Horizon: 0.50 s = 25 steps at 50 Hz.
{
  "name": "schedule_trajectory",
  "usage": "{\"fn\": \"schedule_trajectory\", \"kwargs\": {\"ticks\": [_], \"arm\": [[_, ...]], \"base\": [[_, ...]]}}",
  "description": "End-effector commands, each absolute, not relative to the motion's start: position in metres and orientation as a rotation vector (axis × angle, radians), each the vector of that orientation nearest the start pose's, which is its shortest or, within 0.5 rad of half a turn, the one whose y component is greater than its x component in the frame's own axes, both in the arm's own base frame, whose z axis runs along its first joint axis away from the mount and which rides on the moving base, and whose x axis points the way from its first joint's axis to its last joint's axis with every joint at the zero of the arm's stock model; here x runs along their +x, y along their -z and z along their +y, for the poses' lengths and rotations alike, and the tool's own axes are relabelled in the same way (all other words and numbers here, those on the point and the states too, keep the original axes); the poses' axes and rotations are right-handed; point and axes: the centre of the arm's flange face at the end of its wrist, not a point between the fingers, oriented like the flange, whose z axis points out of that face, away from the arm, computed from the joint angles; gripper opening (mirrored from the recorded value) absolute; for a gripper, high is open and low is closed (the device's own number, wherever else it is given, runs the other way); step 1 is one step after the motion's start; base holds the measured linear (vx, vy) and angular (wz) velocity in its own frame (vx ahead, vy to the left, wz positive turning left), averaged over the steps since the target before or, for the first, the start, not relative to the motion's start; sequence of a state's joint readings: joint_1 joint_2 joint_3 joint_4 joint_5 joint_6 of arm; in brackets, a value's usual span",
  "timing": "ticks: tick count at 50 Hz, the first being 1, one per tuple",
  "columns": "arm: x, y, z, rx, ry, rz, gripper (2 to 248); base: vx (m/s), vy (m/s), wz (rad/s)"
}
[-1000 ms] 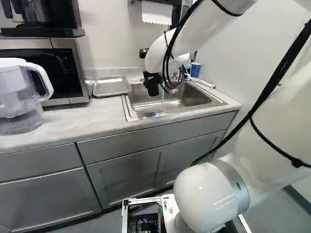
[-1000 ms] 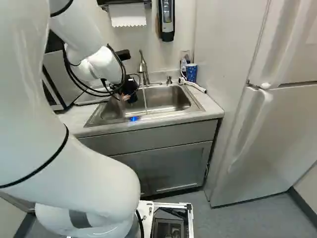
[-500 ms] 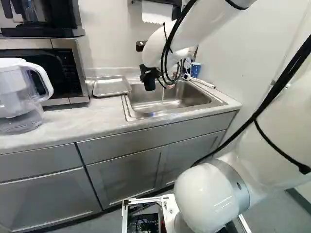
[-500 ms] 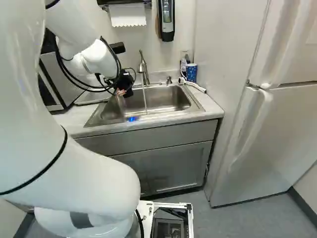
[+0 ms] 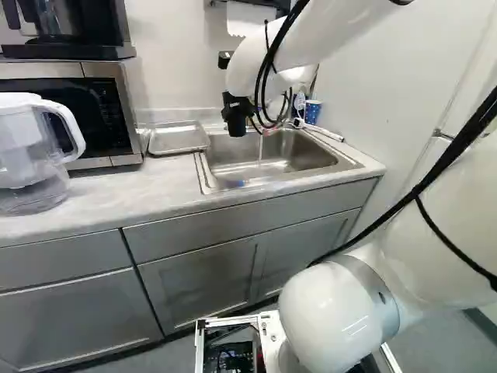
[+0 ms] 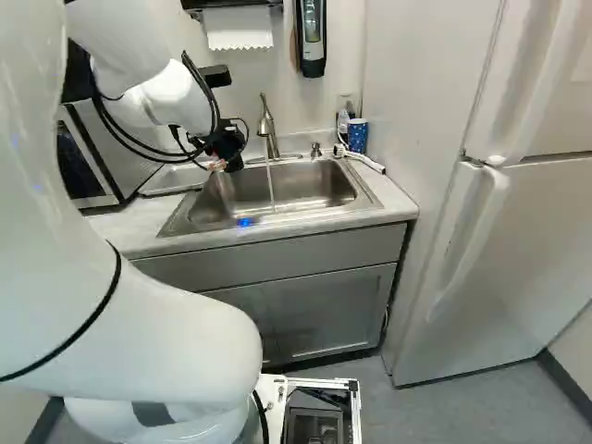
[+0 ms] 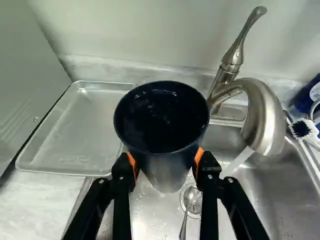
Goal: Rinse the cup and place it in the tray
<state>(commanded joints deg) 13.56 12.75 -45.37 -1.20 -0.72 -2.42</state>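
Navy cup (image 7: 162, 165) hangs over the sink (image 7: 260, 195), held snug in the claw (image 6: 219, 162). Tap (image 7: 262, 112) runs beside it; spoon (image 7: 184, 220) lies at the drain (image 7: 196, 207), tray (image 7: 75, 132) on the counter (image 7: 35, 205).

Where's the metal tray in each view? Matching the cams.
Left base view: tray on the counter, between microwave and sink.
Right base view: tray left of the sink, partly hidden behind the arm.
Wrist view: tray beside the cup in the gripper, opposite the faucet.
Shared landmark: sink.
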Motion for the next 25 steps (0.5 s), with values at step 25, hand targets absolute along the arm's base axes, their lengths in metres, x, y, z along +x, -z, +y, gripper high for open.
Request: {"fn": "schedule_trajectory", "kwargs": {"ticks": [25], "arm": [[0.412, -0.625, 0.099, -2.598, 1.525, -0.332, 123]], "base": [[0.000, 0.000, 0.000]]}}
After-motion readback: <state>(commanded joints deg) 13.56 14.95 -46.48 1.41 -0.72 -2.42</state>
